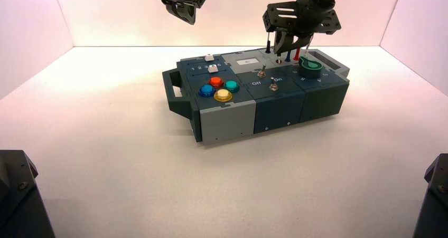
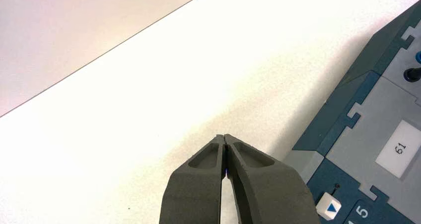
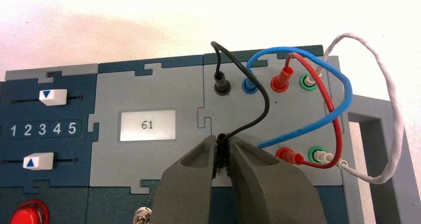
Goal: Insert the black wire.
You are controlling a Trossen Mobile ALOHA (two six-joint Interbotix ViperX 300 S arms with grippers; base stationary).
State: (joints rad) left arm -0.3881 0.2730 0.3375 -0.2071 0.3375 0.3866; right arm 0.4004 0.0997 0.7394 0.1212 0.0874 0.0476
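The box [image 1: 253,98] sits mid-table. The left gripper [image 2: 225,138] hangs clenched and empty beyond the box's far left corner. The right gripper [image 3: 222,147] stands over the socket panel, clamped on the free plug of the black wire [image 3: 258,92], whose other plug [image 3: 220,82] is already seated in the far row. The lead looks light and limp, so it will flop; only the stiff plug body gives control, and that is the place to grip, with the pin kept upright.
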